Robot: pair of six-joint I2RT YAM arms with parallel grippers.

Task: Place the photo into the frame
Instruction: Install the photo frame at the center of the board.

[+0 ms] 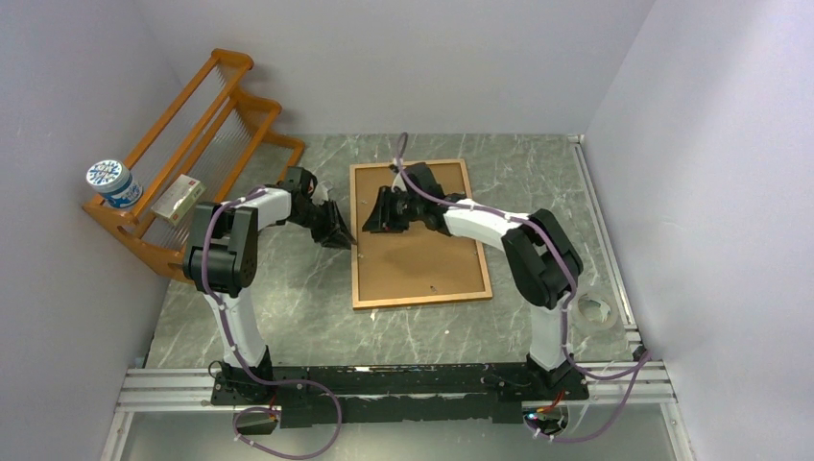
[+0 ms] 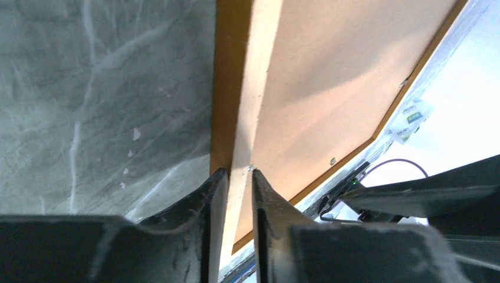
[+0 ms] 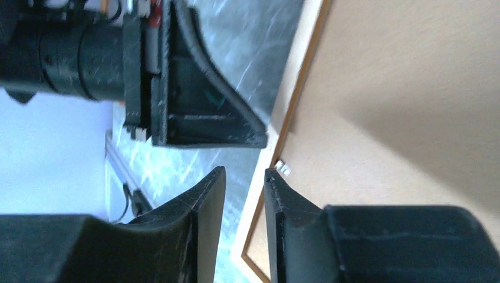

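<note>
**Operator:** Left gripper (image 2: 237,174) is straddling the pale edge of the frame (image 2: 223,88), nearly closed; I cannot tell whether it is pinching. Right gripper (image 3: 244,174) is hovering slightly parted, holding nothing, near a small clip (image 3: 282,169).

**Desk:** Risks?

**Operator:** I am judging both grippers are crowding one side; they could collide or drag the frame across the table (image 1: 288,307). Free room is lying to the right. The photo is not showing.
</note>
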